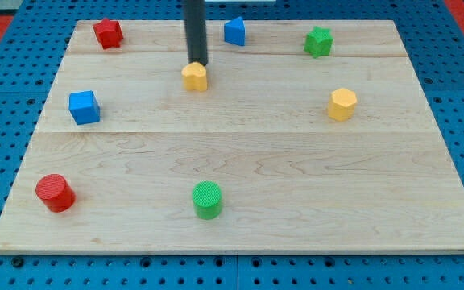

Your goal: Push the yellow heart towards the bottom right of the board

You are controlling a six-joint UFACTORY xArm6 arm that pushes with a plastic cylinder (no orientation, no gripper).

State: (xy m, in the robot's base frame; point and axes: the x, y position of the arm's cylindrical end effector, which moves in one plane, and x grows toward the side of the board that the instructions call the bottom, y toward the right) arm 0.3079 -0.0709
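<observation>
The yellow heart (194, 76) lies on the wooden board (240, 161) at the upper middle, a little left of centre. My tip (197, 63) stands right behind the heart, at its top edge, touching or nearly touching it. The dark rod rises straight up out of the view's top.
A red block (108, 33) sits at the top left, a blue block (234, 31) at the top middle, a green block (318, 41) at the top right. A yellow hexagon (342, 104) is at the right, a blue cube (84, 107) at the left, a red cylinder (55, 192) at the bottom left, a green cylinder (208, 200) at the bottom middle.
</observation>
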